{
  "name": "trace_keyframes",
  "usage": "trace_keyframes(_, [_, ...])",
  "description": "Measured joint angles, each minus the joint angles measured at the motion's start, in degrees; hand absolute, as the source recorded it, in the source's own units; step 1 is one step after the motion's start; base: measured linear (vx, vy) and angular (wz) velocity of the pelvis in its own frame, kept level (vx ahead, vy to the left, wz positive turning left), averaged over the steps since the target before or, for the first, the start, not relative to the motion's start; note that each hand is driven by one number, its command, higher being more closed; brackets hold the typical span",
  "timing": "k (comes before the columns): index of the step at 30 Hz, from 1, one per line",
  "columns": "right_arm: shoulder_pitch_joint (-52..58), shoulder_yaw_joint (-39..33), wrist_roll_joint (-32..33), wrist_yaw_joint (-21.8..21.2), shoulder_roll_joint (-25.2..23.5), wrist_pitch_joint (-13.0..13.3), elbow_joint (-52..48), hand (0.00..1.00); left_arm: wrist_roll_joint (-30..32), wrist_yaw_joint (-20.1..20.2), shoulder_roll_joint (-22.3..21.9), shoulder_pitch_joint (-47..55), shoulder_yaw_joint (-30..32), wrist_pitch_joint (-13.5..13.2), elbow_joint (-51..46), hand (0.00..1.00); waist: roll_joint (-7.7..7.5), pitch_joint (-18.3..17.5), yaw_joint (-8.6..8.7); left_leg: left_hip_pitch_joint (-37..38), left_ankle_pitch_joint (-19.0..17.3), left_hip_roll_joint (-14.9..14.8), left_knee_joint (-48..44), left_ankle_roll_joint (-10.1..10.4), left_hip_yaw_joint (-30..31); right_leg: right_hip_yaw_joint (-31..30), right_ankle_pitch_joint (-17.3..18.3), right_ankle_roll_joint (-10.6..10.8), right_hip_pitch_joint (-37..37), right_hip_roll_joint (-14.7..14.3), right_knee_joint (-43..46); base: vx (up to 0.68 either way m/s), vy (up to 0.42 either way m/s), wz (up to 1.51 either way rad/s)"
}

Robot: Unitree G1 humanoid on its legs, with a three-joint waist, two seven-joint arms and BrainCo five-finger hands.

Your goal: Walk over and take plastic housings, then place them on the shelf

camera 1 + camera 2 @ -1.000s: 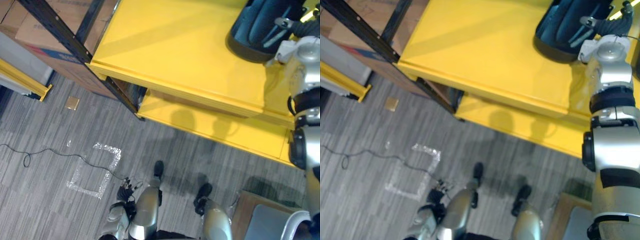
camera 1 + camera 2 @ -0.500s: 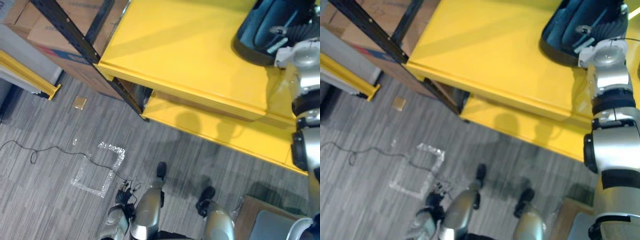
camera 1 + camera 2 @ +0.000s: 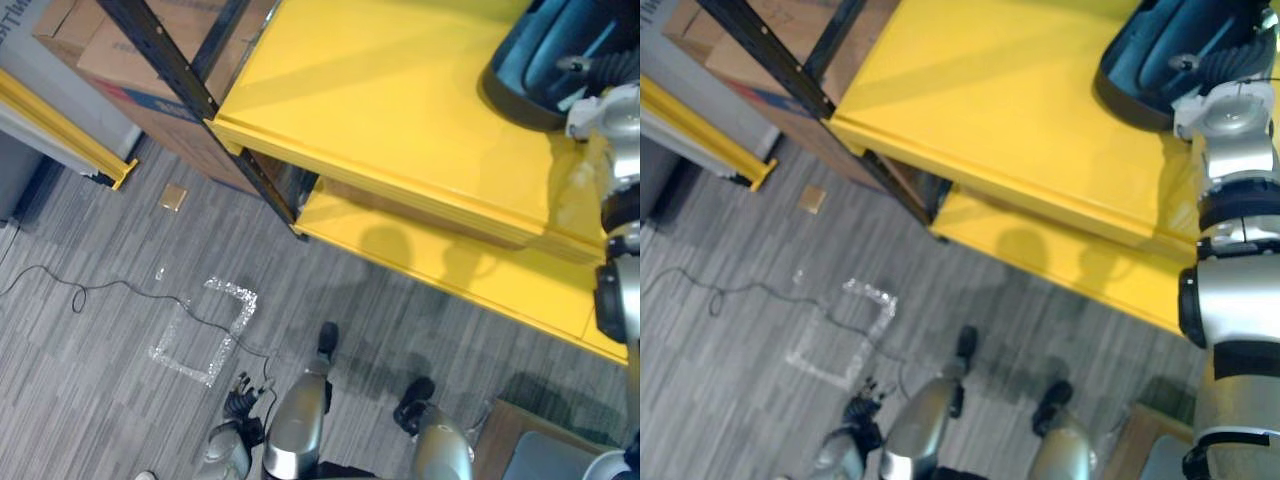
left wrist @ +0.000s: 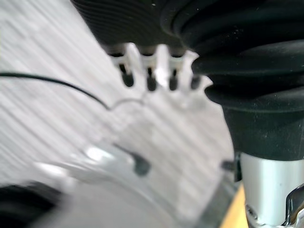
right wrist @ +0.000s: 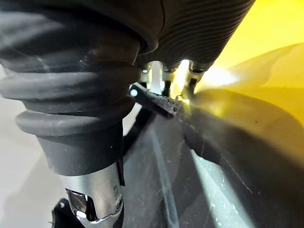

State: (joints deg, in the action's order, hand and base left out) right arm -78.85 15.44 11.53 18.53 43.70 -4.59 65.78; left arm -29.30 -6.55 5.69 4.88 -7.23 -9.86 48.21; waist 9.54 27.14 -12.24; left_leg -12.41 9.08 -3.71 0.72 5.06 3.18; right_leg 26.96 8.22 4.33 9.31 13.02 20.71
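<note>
A dark blue plastic housing (image 3: 545, 60) lies on the top level of the yellow shelf (image 3: 400, 110), at its far right. My right hand (image 3: 1230, 62) is at the housing's right edge, arm stretched over the shelf. In the right wrist view its fingers (image 5: 166, 71) hook over the housing's dark rim (image 5: 159, 103), with the yellow shelf board (image 5: 266, 38) beyond. My left hand (image 3: 235, 405) hangs low over the grey carpet, away from the shelf. Its fingers (image 4: 149, 71) are relaxed and hold nothing.
A lower yellow shelf level (image 3: 450, 270) juts out under the top one. Black uprights (image 3: 170, 65) and cardboard boxes (image 3: 120, 50) stand at the left, beside a yellow rail (image 3: 60, 125). On the carpet are a tape square (image 3: 205, 335) and a small brown piece (image 3: 173, 196).
The whole picture has shifted right, so the camera has moved. My right hand stays at the housing on the shelf; the left hand still hangs low.
</note>
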Motion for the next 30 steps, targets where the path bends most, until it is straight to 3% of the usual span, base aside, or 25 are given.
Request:
trace_keyframes(12, [-0.16,0.01,-3.03,0.15,1.24,4.29,0.28,0.0,0.09,0.94,0.13,0.64,0.04,-0.07,-1.56,0.0,0.42,-0.29,-1.63,-1.27,0.41,-0.32,-0.12,0.36,1.04,1.22,0.83,-0.21,0.73,-0.04,0.96,0.0,-0.023,0.05])
trace_keyframes(17, [-0.17,0.13,-5.87,1.09,1.24,4.75,0.27,0.0,0.2,1.23,0.13,0.68,0.06,-0.12,-2.0,0.0,0.41,-0.28,-2.13,-1.27,0.41,-0.4,-0.12,0.37,1.03,1.22,0.83,-0.21,0.7,-0.11,0.87,0.0,0.0,0.0])
trace_keyframes(20, [-0.4,0.43,-7.77,4.5,1.24,4.77,0.26,0.0,0.44,1.23,0.13,0.73,0.1,-0.22,-2.0,0.0,0.41,-0.28,-2.49,-1.25,0.47,-0.55,-0.12,0.45,1.03,1.21,0.81,-0.23,0.67,-0.29,0.78,-0.01,-0.022,0.0])
trace_keyframes(25, [-3.28,1.9,-14.62,17.46,1.24,5.55,0.02,0.0,0.57,1.28,0.14,1.41,0.11,-1.45,-1.98,0.0,0.41,-0.28,-2.61,-1.03,0.51,-0.83,0.08,0.52,0.93,1.14,0.68,-0.18,0.49,-0.61,0.32,0.0,-0.023,-0.02])
trace_keyframes(27, [-4.05,1.26,-17.43,24.13,1.24,8.4,-3.27,0.0,0.56,1.28,0.19,1.72,0.1,-2.17,-1.96,0.0,0.4,-0.28,-2.58,-0.61,0.55,-1.31,0.39,0.58,0.74,1.03,0.09,-0.33,-0.08,-1.31,-0.91,0.01,-0.034,-0.08])
trace_keyframes(30, [-4.11,-0.12,-21.98,29.82,1.12,10.45,-11.52,0.0,0.55,1.24,0.19,1.71,0.06,-2.59,-2.01,0.0,0.38,-0.26,-2.52,-0.24,0.66,-1.86,0.81,0.74,0.5,0.87,-0.46,-0.46,-0.51,-2.15,-2.07,0.02,-0.045,-0.08])
